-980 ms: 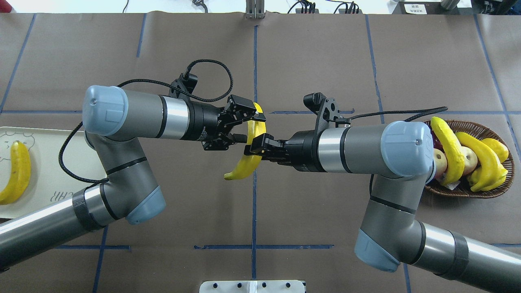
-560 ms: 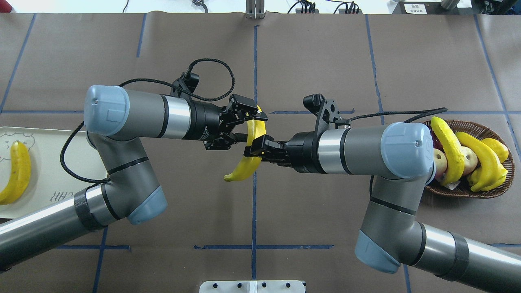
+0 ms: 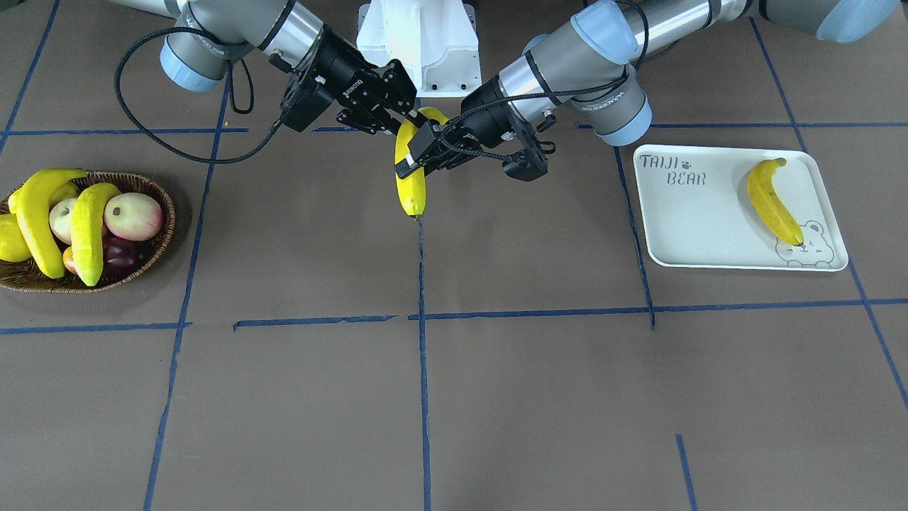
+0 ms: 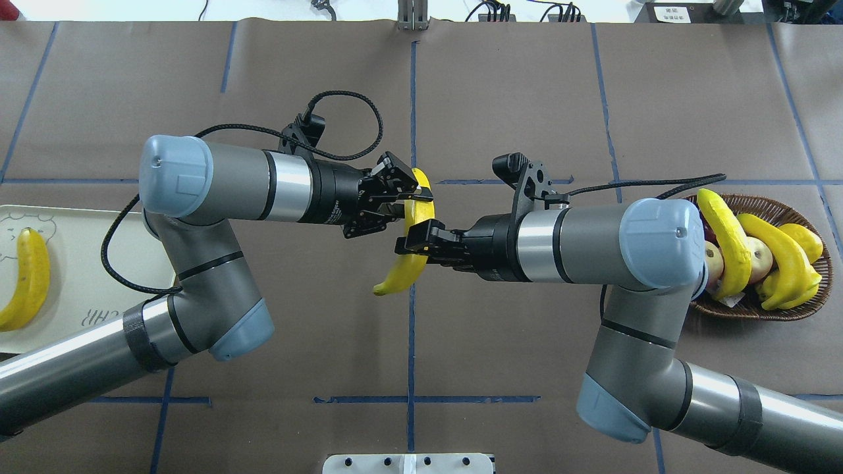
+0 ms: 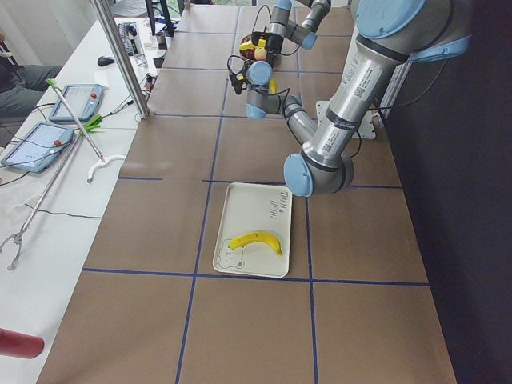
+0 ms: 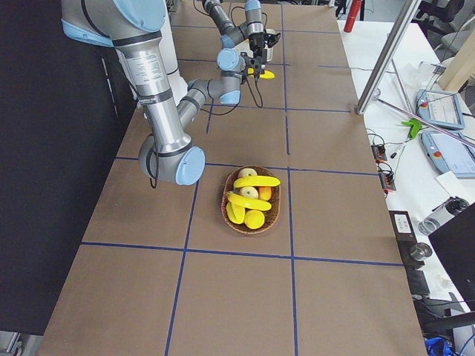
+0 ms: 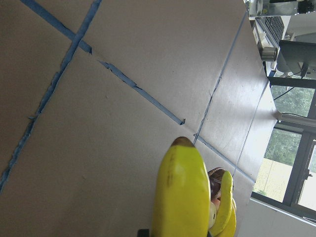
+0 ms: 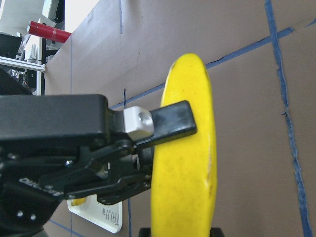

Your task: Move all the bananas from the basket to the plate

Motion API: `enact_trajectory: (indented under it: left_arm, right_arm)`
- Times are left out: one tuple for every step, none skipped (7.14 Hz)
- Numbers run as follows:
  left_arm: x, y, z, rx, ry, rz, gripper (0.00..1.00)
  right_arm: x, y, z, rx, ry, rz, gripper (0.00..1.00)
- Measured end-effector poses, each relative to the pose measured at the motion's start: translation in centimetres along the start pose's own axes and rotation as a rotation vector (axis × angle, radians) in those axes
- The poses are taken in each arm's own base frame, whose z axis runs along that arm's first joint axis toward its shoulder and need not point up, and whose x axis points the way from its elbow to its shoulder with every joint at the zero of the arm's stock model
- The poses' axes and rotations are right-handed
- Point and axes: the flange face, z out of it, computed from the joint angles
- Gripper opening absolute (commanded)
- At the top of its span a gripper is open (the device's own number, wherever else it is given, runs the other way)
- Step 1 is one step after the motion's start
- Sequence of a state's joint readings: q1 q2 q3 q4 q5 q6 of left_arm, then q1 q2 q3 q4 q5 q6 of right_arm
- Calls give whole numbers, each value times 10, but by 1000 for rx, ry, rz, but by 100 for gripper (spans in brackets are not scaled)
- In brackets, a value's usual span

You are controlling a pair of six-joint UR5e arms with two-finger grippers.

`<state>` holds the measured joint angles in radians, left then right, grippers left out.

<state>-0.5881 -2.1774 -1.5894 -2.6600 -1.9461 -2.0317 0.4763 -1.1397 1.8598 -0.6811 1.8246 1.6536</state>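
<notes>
Over the table's middle a yellow banana (image 4: 403,268) (image 3: 410,191) hangs in the air with both grippers on it. My right gripper (image 4: 412,244) (image 3: 406,121) is shut on its half nearer the robot. My left gripper (image 4: 413,203) (image 3: 415,155) is shut on the farther half, and one of its fingers (image 8: 170,123) lies across the peel. Three more bananas (image 4: 724,243) (image 4: 780,260) rest in the wicker basket (image 4: 790,309) (image 3: 156,191) on my right. The white plate (image 4: 85,263) (image 3: 702,227) on my left holds one banana (image 4: 26,276) (image 3: 773,202).
Apples (image 3: 133,215) and other fruit share the basket with the bananas. The white robot base (image 3: 418,42) stands at the table's near edge. Blue tape lines cross the brown table cover. A side bench with tablets (image 5: 36,144) runs along the far edge.
My left gripper slid right onto the banana and its fingers drew together on it. The banana shifted a little to the right. The right arm barely moved.
</notes>
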Motion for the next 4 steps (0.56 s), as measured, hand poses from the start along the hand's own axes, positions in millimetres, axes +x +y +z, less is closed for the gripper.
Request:
enact_trajectory:
  left_arm:
    - [0, -1, 0, 1, -1, 0, 0]
    - [0, -2, -1, 4, 0, 1, 0]
    - [2, -10, -6, 16, 1, 3, 0]
    - [1, -27, -19, 31, -11, 5, 0]
  right_arm:
    - [-1, -1, -1, 2, -2, 0, 100]
    - [-3, -1, -5, 2, -7, -1, 100]
    - [-5, -2, -11, 2, -15, -3, 100]
    - [-4, -6, -23, -1, -15, -4, 100]
